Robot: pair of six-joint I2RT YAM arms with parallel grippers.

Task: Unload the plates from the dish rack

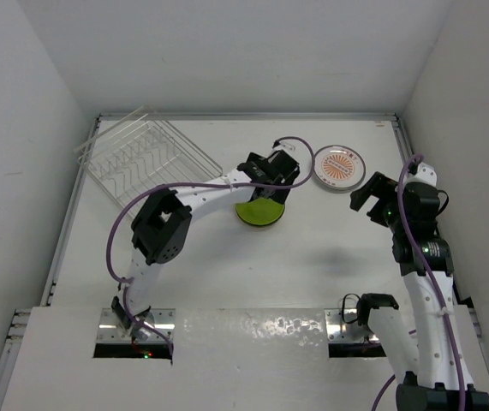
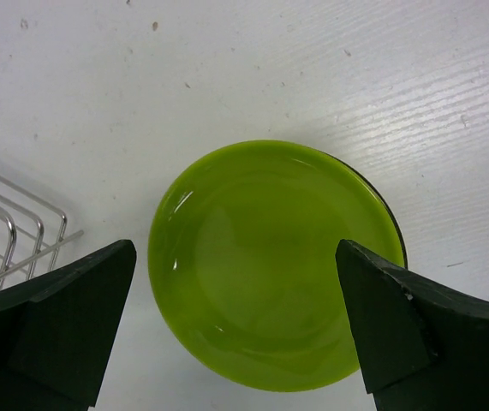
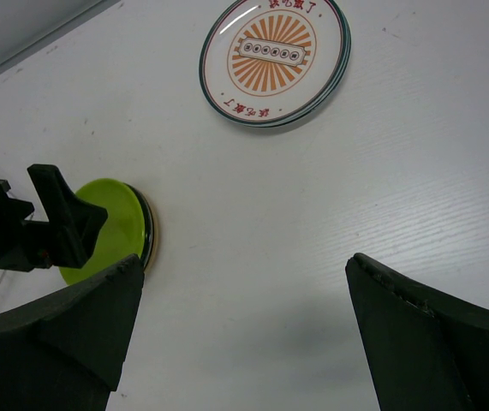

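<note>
Both left fingers (image 2: 60,330) flank lime plate (image 2: 270,265) (rack (image 2: 10,224) near).

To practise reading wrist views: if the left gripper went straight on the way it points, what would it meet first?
The open left gripper points down at the lime green plate, so it would probably meet that first; the gap is unclear.

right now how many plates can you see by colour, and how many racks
lime green plate: 1
dark plate under it, only its edge showing: 1
white plate with orange sunburst: 1
wire dish rack: 1
total: 3 plates and 1 rack, 4 things; anything lower in the lime stack is hidden
</note>
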